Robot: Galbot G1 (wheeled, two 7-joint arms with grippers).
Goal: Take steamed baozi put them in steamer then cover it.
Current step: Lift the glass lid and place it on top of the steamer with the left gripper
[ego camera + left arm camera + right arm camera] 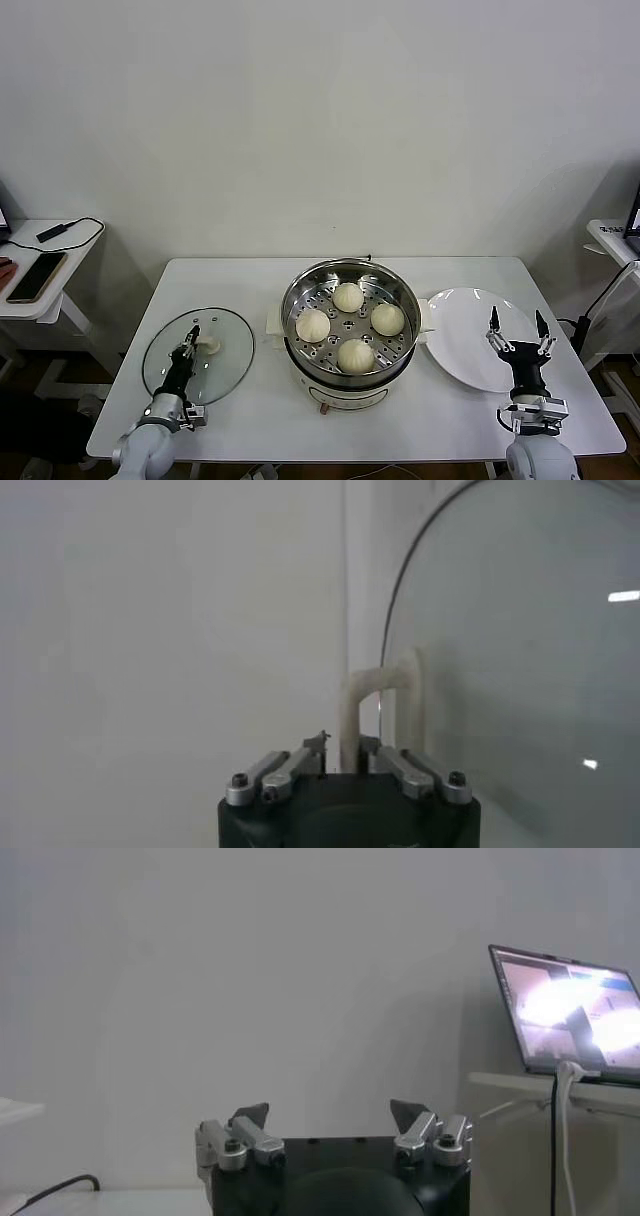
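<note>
Left gripper (191, 340) fingers (385, 760) closing on the cream-white loop handle (380, 710) of the round clear glass cover (198, 354), flat on the white counter (250, 285). Four cream-white steamed baozi (348, 297) sit in the shiny round steel steamer (350, 318), well clear of those fingers. Right gripper (517, 330) fingers wide, empty, over the white oval plate (470, 335).

A white table (240, 290) fills the lower middle of the head view, against a plain white wall (320, 120). On its right part lies a flat white oval plate (465, 345). At the left edge stands a small white side table (60, 255) with a dark phone (36, 276) and a black cable (75, 228). In the right wrist view an open laptop (570, 1013) glows at the upper right
</note>
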